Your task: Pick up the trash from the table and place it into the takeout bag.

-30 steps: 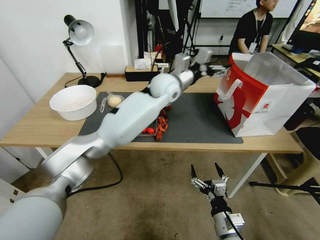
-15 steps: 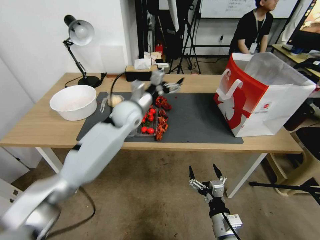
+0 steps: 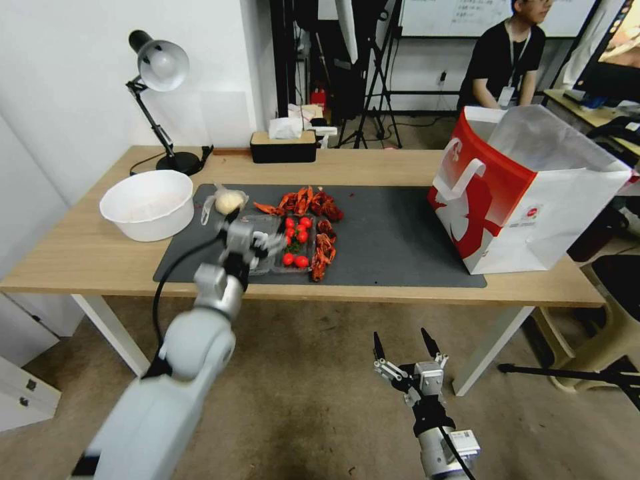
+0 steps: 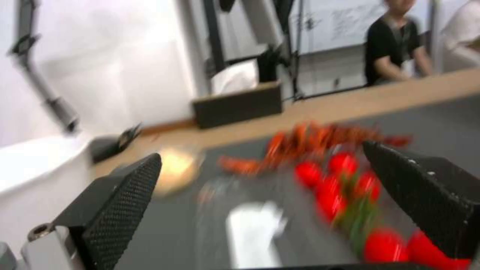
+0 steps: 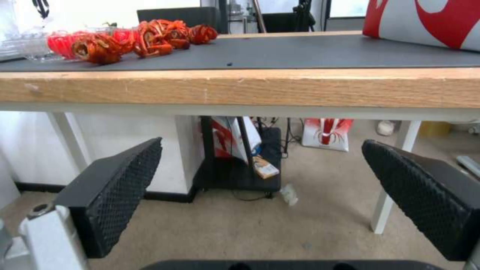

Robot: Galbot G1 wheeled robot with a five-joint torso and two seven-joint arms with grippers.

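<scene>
Your left gripper [image 3: 257, 245] hangs over the mat [image 3: 393, 233], fingers spread and empty, above the clear tray [image 3: 270, 250] of tomatoes [image 3: 297, 240]. Crayfish shells [image 3: 313, 200], a bagged lump [image 3: 228, 200] and a white bowl [image 3: 148, 203] lie left of the takeout bag [image 3: 520, 193]. Most is left, I judge. Right gripper [image 3: 403, 348] waits open below the table [image 3: 67, 253].

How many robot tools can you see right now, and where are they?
2. The left tool hovers open over the clear tray on the table. The right tool hangs open below the table's front edge, holding nothing.
</scene>
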